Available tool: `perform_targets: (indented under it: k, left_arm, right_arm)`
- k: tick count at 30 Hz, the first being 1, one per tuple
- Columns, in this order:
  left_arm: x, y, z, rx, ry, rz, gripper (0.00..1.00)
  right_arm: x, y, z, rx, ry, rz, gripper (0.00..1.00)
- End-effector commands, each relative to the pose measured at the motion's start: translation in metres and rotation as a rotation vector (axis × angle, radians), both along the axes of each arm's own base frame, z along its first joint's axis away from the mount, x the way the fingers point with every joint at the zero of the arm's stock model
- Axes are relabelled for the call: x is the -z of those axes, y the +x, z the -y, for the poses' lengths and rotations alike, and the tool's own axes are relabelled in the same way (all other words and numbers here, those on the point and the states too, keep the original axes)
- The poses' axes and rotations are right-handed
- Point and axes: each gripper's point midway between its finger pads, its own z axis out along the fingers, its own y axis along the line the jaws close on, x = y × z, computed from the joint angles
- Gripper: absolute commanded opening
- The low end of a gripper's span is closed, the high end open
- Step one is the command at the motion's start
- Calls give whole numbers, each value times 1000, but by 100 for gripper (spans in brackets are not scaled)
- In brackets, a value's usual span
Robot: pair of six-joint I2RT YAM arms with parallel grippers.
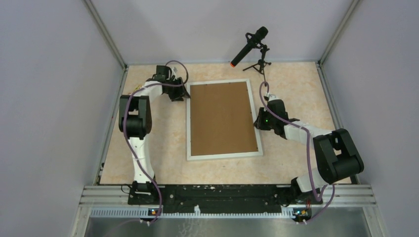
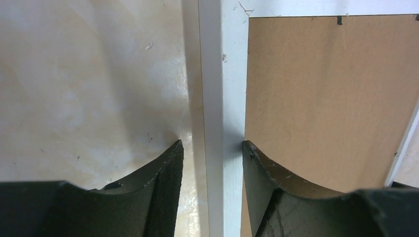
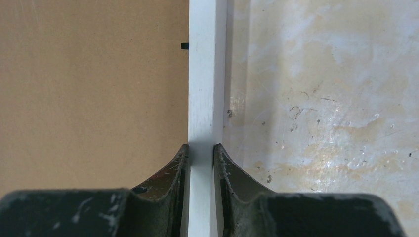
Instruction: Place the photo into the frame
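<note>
The frame (image 1: 225, 155) lies flat in the middle of the table, back side up, with a brown backing board (image 1: 223, 118) filling it. The photo is hidden. My left gripper (image 1: 184, 94) is at the frame's far-left corner. In the left wrist view it (image 2: 212, 143) straddles the white moulding (image 2: 222, 74), jaws open, with a gap on the outer side. My right gripper (image 1: 257, 121) is at the frame's right side. In the right wrist view it (image 3: 201, 146) is shut on the moulding (image 3: 205, 74), both fingers pressed against it.
A microphone (image 1: 251, 45) on a small tripod (image 1: 260, 65) stands at the back, just beyond the frame's far-right corner. Grey walls close in the table on three sides. A metal rail (image 1: 227, 195) with the arm bases runs along the near edge.
</note>
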Motion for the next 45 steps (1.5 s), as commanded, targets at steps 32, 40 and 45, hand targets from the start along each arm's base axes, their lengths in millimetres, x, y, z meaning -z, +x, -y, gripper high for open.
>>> perform_targets:
  k: [32,40,45]
  left_arm:
    - [99,-94,20,-35,493,-308,60]
    - [87,-97,22,-28,618,-268,64]
    - [4,-73,38,55,441,-41,69]
  right_arm:
    - [39,-42,-2,-67,-19,-176,0]
    - [39,-42,-2,-68,-19,-174,0]
    - [41,-41,-2,-65,-23,-180,0]
